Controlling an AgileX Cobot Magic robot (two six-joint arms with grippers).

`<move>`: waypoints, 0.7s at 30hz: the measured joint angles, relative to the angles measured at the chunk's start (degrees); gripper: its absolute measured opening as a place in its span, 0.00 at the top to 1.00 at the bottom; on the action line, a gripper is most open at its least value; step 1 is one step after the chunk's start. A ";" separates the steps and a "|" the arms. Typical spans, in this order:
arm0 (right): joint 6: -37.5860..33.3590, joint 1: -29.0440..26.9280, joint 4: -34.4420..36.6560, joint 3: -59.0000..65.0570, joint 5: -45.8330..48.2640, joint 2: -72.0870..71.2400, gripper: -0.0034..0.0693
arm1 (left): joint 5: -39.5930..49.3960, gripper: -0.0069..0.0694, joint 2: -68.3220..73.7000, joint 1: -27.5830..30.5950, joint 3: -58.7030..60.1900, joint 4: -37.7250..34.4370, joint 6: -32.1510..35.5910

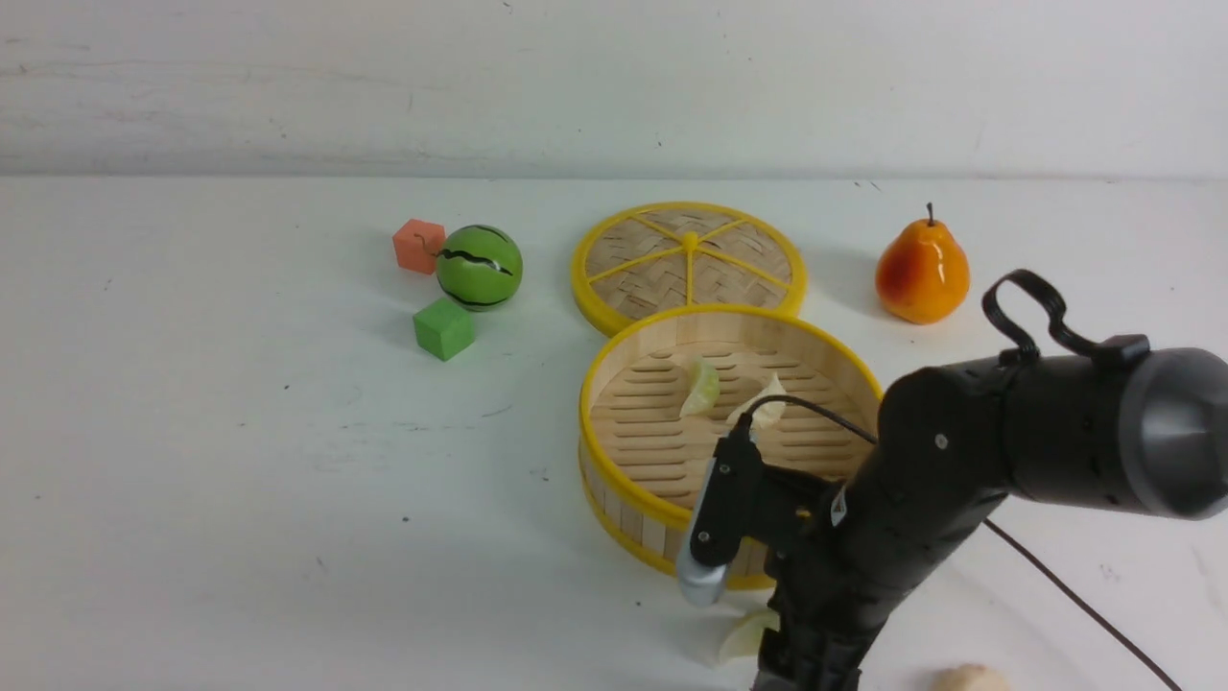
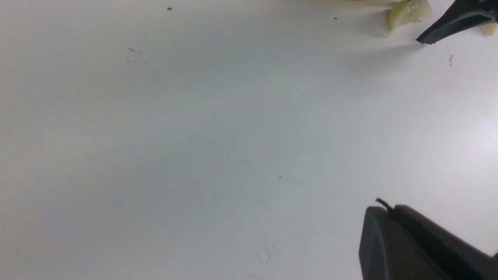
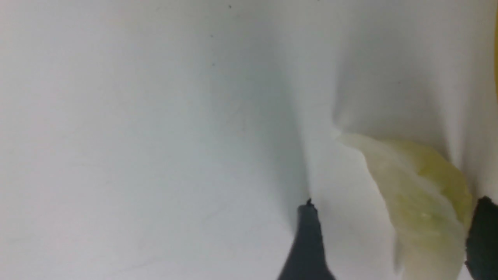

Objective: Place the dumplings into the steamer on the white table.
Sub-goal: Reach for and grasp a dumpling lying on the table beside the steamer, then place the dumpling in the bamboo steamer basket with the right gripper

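The steamer (image 1: 614, 480) stands on the white table (image 1: 240, 432) and holds two dumplings, a pale green one (image 1: 701, 386) and a cream one (image 1: 765, 401). Just in front of it another pale green dumpling (image 1: 746, 635) lies on the table, and a cream one (image 1: 969, 679) lies at the lower edge. My right arm (image 1: 911, 499) reaches down there. In the right wrist view my right gripper (image 3: 395, 206) is open around the green-tinted dumpling (image 3: 420, 202), which lies against one finger. My left gripper (image 2: 383, 208) hangs shut and empty over bare table.
The flat woven lid (image 1: 689, 261) lies behind the steamer, touching its rim. A pear (image 1: 921, 271) stands at the back right. A green striped ball (image 1: 479, 267), an orange cube (image 1: 418, 246) and a green cube (image 1: 443, 328) sit at the back left.
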 joint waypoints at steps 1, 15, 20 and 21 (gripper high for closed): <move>0.35 0.00 0.00 0.00 -0.12 0.12 0.33 | 0.00 0.93 0.00 0.00 0.00 0.00 0.00; 15.05 2.30 0.04 -7.34 8.03 -11.41 0.71 | -1.02 0.93 0.00 0.00 0.06 0.06 0.00; 27.71 1.56 -3.35 -17.83 8.79 -10.27 0.71 | -4.98 0.93 0.00 0.00 0.11 0.06 0.00; 30.11 1.57 -4.73 -20.10 8.98 -8.83 0.71 | -5.90 0.93 0.00 0.00 0.11 0.06 0.00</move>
